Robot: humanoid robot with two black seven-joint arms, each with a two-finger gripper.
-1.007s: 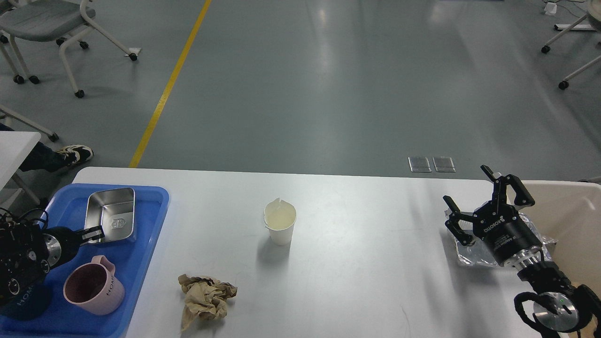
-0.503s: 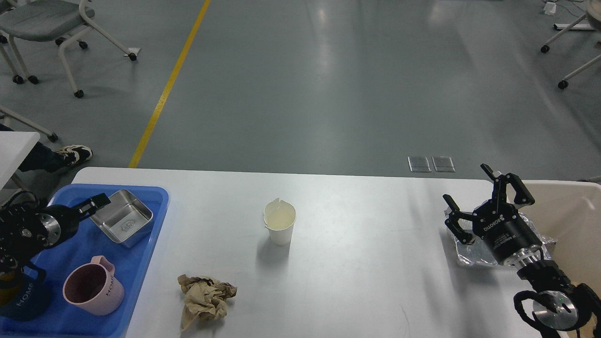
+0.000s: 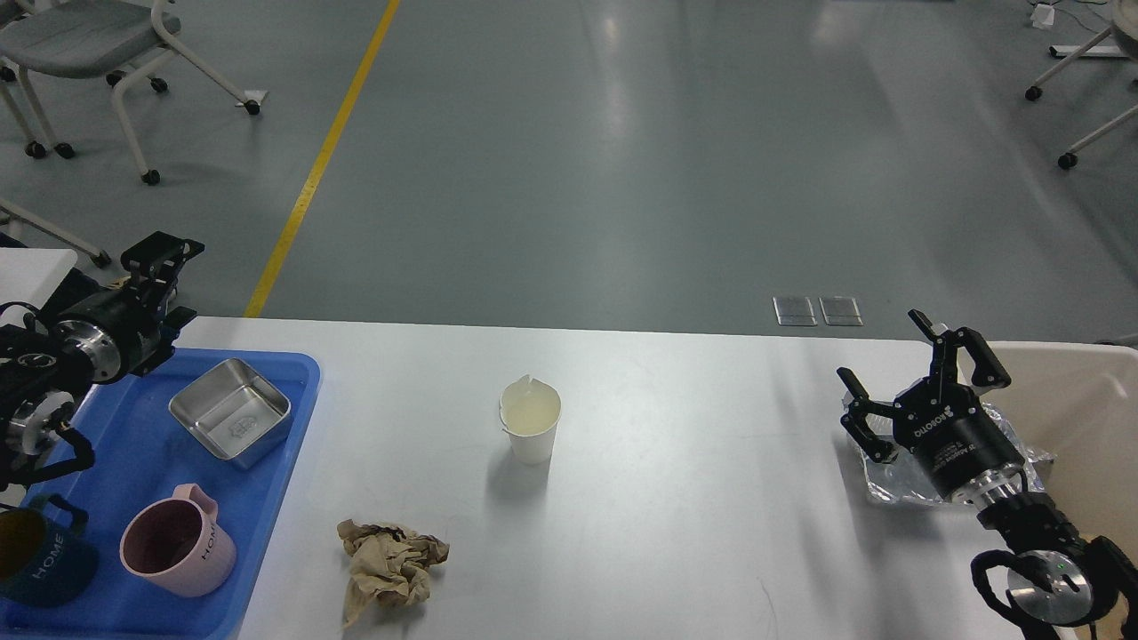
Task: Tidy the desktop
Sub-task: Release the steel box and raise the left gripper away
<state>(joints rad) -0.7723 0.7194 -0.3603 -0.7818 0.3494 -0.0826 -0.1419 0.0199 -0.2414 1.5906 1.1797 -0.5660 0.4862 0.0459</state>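
Centrally, a paper cup [image 3: 531,428] and crumpled napkin [image 3: 388,560] occupy the desktop [image 3: 693,498].

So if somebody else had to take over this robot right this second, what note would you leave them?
Left gripper: raised above the blue tray's far left corner, holding nothing; open or shut is unclear.
Right gripper: open, empty, hovering over the crumpled foil beside the beige bin.
Done: steel dish, pink mug and dark blue mug sit in the tray.
Left on the desktop: the white paper cup, upright at the centre, the crumpled brown paper near the front edge, and the foil. These look like rubbish, probably meant for the bin.
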